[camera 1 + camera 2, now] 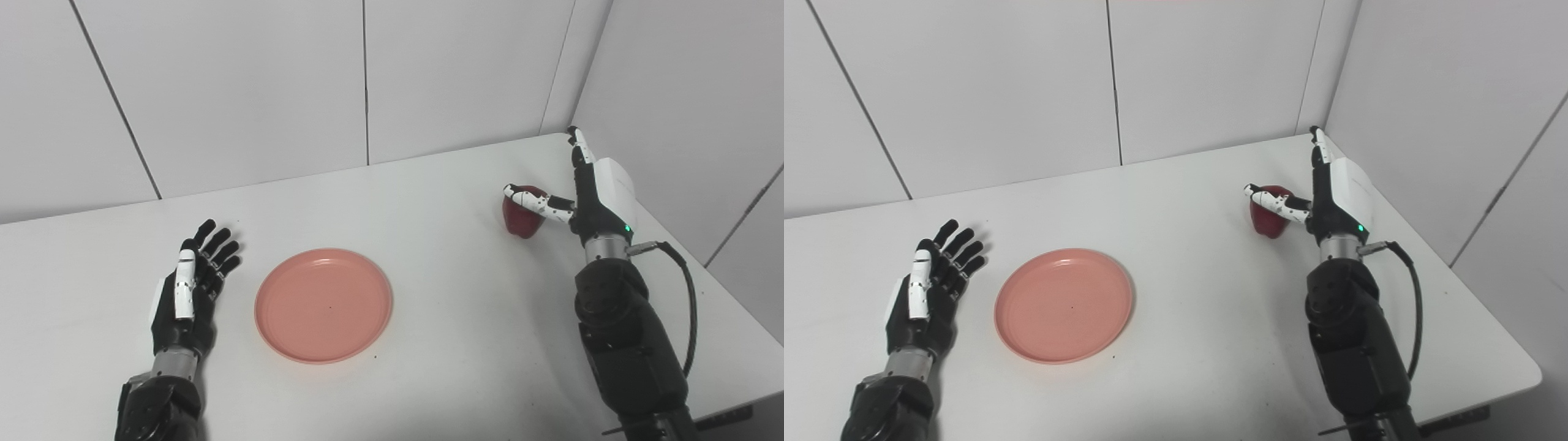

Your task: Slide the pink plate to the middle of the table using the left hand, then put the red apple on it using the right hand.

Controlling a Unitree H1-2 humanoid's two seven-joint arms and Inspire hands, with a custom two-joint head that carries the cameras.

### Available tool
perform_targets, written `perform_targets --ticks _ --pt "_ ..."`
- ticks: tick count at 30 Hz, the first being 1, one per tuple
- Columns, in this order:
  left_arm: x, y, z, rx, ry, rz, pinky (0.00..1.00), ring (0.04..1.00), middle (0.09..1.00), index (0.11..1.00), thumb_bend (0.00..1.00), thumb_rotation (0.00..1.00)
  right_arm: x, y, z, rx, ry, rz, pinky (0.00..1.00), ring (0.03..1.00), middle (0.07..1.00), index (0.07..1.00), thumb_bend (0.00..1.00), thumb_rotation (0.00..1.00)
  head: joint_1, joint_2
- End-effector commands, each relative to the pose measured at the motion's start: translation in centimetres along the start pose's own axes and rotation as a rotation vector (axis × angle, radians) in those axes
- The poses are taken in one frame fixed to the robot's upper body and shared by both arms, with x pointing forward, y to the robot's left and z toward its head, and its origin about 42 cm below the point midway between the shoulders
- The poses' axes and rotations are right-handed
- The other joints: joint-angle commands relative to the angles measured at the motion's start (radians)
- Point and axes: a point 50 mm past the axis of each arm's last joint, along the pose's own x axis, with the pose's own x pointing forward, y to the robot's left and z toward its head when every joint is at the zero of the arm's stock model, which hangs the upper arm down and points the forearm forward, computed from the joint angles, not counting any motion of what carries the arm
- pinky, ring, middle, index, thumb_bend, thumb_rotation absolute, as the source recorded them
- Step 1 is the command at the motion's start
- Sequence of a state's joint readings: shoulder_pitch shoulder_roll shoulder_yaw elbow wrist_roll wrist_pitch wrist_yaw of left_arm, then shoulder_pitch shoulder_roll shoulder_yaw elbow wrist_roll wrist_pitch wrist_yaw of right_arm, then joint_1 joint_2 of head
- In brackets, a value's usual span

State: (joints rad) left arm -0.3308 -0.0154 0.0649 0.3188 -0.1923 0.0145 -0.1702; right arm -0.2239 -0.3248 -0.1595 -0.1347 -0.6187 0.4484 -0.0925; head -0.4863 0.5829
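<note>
Right hand (pixel 591 196) up against the red apple (pixel 520 223), thumb laid across the fruit's top, fingers straight and pointing away along its far side; spread, not closed, so nothing gripped yet. Apple resting on the worktop (pixel 465 318), well apart from the pink plate (pixel 323 304), off toward the corner where the two walls meet. Left hand (pixel 190 285) just beside the plate on the side away from the apple, fingers extended and apart, palm turned inward, holding nothing and not touching the rim. Plate flat and empty, seemingly near the worktop's middle already, so the sliding step judged done or nearly so, the apple pick-up next. Risks from here: a round, smooth apple pinched only between thumb and straight fingers likely to roll or squirt away toward the corner, or off the worktop's edge beyond the arm, if the fingers fail to curl round it before lifting. Too shallow a hold could also drop it on the way across to the plate. A hard release onto the shallow plate might let the apple roll off the low rim or nudge the light plate aside.
</note>
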Motion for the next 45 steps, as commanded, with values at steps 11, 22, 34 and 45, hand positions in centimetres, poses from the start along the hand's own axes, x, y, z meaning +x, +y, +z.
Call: perform_targets --ticks 11,22,34,45 --pt "-0.8 0.4 -0.8 -0.017 0.056 0.014 0.86 0.858 0.874 0.87 0.38 1.0 1.8 -0.6 0.9 0.01 -0.048 -0.018 0.74 0.86 0.906 0.95 1.0 0.54 0.005 0.017" --pt "-1.0 0.2 -0.5 -0.018 0.056 0.015 0.85 0.855 0.871 0.866 0.38 1.0 2.3 0.6 1.1 0.021 -0.023 0.036 0.76 0.881 0.923 0.955 1.0 0.51 0.01 0.025" --pt "-1.1 0.2 -0.5 -0.021 0.064 0.021 0.85 0.854 0.87 0.864 0.38 1.0 3.1 1.3 0.9 0.015 -0.01 0.06 0.77 0.88 0.918 0.943 1.0 0.47 0.015 0.033" --pt "-1.3 0.0 -0.2 -0.015 0.062 0.017 0.86 0.856 0.872 0.866 0.38 1.0 3.7 1.3 0.4 -0.005 0.018 0.065 0.76 0.877 0.916 0.938 1.0 0.45 0.02 0.04"
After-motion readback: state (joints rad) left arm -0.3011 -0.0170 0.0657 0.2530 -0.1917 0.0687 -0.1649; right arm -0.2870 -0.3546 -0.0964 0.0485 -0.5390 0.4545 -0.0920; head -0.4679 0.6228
